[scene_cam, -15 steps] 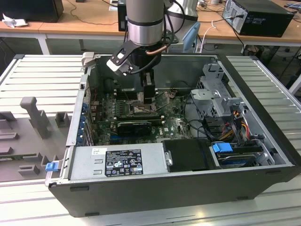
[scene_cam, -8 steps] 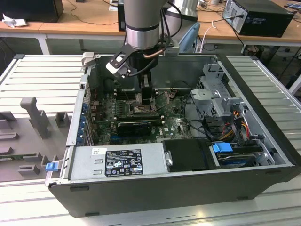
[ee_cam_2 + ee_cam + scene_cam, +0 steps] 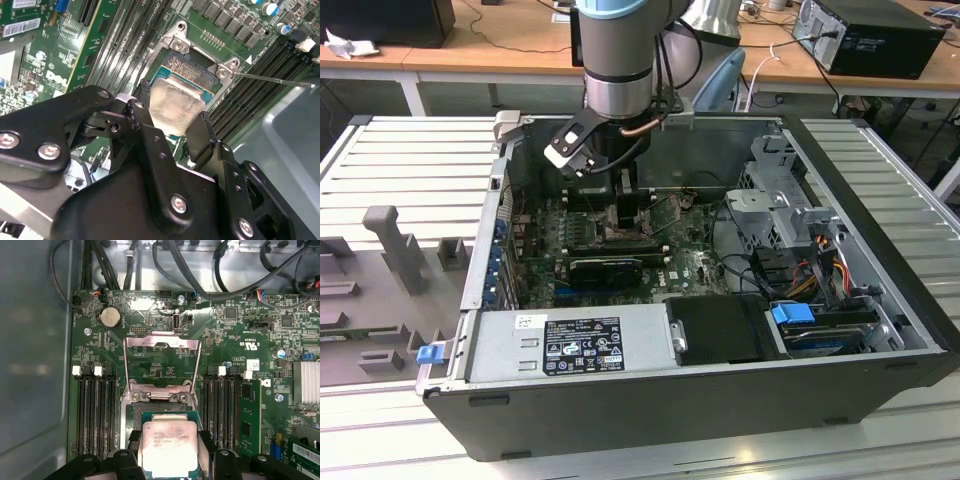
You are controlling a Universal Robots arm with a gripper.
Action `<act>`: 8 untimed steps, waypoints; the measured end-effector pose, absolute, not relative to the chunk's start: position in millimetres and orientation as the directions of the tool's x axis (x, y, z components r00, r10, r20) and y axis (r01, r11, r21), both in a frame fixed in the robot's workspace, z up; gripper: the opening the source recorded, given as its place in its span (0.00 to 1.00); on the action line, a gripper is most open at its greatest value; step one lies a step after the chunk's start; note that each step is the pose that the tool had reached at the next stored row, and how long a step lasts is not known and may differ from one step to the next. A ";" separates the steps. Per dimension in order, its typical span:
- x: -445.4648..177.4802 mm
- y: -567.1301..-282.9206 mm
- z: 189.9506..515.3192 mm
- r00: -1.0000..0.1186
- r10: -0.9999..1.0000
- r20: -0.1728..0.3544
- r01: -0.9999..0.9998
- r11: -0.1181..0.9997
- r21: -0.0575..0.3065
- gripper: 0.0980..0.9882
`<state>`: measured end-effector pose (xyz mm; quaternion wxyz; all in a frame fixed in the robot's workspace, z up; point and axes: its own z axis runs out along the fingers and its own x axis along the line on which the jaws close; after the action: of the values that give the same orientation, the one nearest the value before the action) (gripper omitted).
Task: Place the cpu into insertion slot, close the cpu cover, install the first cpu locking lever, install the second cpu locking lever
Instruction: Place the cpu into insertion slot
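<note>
On a slatted metal table (image 3: 410, 150), I see a black computer case (image 3: 670, 410) lying on its side with the panel off. A grey power supply (image 3: 570, 342) sits along the case's near edge in the exterior view. The robot arm (image 3: 617, 60) I am driving comes down from above into the far half of the case, over the green motherboard (image 3: 705, 262).

In the first wrist view, long black memory slots (image 3: 95, 415) run on both sides of the socket area. The black gripper (image 3: 170, 442) hangs between those banks. Its fingers (image 3: 200, 135) are closed against two opposite edges of the cpu (image 3: 169, 447), so the chip is gripped.

The cpu cover (image 3: 162, 341), a thin silvery frame with a square window, is swung open and stands up from its hinge on the side of the socket away from the gripper. The insertion slot (image 3: 192, 70) lies just beside that hinge, and a strip of its contact field shows past the chip's edge.

The cpu is directly over the insertion slot, covering most of it, its pale metal face upward. I cannot tell whether it is resting in the slot or held just above it.

A thin metal rod (image 3: 270, 78) juts out from one socket corner.
</note>
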<state>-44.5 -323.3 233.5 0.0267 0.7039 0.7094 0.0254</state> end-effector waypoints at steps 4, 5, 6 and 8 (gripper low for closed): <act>-45.0 -323.3 226.7 -0.008 1.000 -0.002 0.997 0.008 0.074 0.48; -45.2 -323.2 224.2 -0.008 1.000 -0.002 0.997 0.008 0.074 0.48; -45.2 -323.1 222.4 -0.008 1.000 -0.002 0.997 0.008 0.074 0.48; -45.2 -322.9 219.9 -0.008 1.000 -0.002 0.997 0.008 0.074 0.48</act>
<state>-45.2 -322.9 219.9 0.0267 0.7039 0.7093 0.0254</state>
